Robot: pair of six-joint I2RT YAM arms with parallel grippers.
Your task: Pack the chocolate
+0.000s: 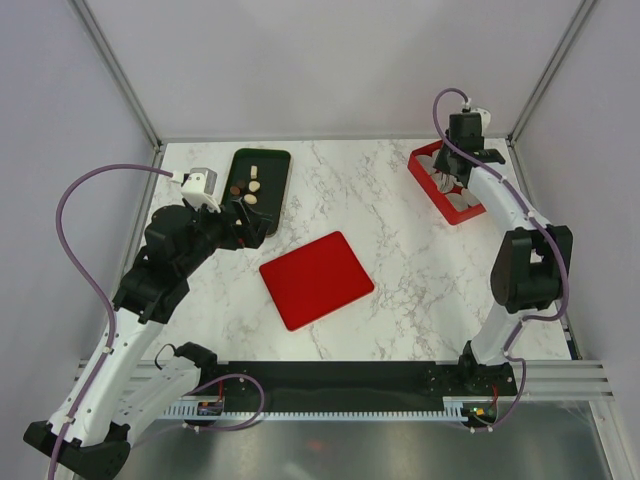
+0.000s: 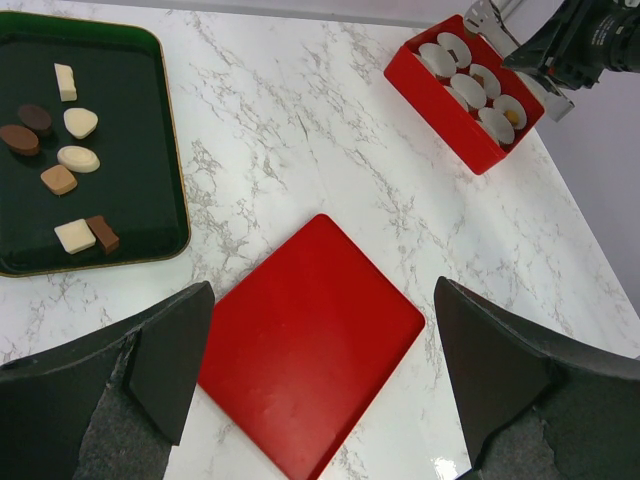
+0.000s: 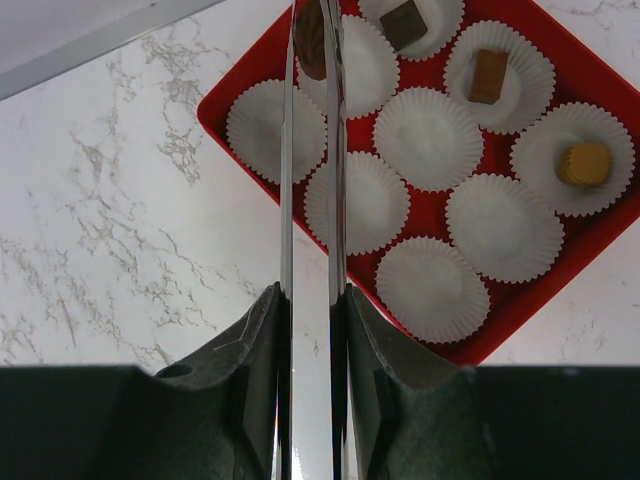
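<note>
Top view overlooks the bench (image 1: 400,220); left wrist faces its far-right corner; right wrist sits close above the red box (image 3: 545,290) all share

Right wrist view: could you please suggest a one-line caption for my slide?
Right gripper holds tongs pinching a brown chocolate over the red box of paper cups, three already filled.

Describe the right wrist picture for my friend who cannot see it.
Metal tongs, clamped in the right gripper, hold a dark brown chocolate at their tips over a white paper cup in a red box. Nine cups show: three others hold a chocolate each, five are empty.
</note>
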